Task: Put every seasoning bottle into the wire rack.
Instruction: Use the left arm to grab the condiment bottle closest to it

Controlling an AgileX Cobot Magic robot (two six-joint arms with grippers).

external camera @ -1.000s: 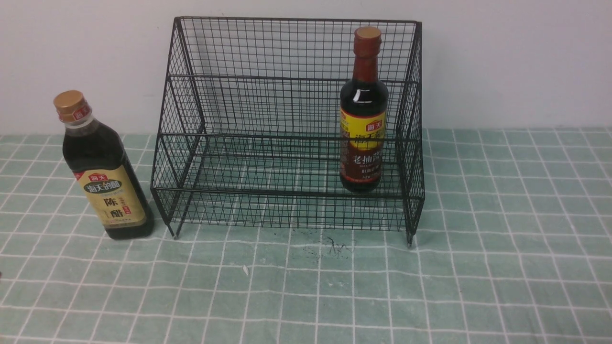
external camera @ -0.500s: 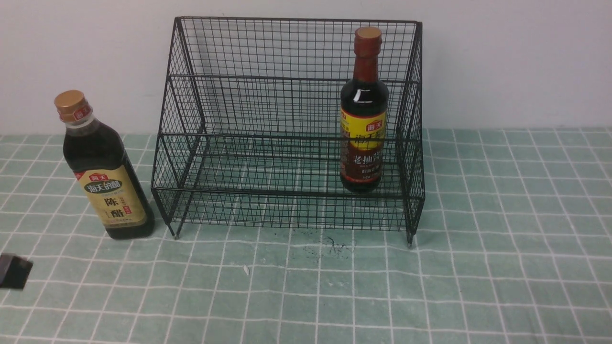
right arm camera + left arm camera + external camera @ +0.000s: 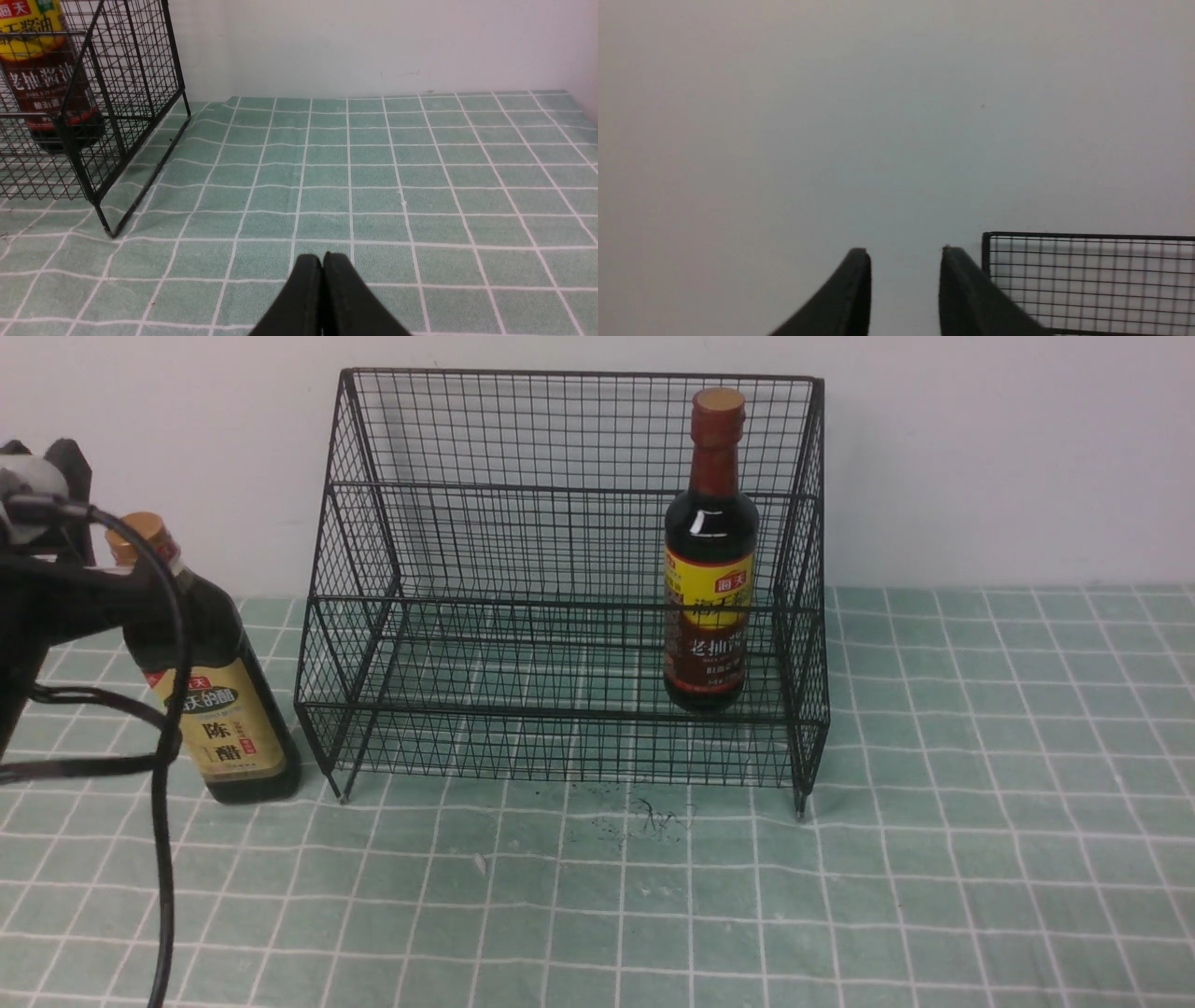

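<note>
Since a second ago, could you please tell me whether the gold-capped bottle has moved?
No. The gold-capped bottle keeps its spot beside the wire rack's left front leg; the left arm has merely come in front.

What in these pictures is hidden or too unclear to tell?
- Front view: the left arm and its cable cover the gold-capped bottle's shoulder and part of its cap.
- How near the left gripper is to that bottle: its wrist view shows only wall and the wire rack corner.
- Right wrist view: the red-necked bottle is cut off by the picture's edge.
- Front view: label small print is unreadable.
</note>
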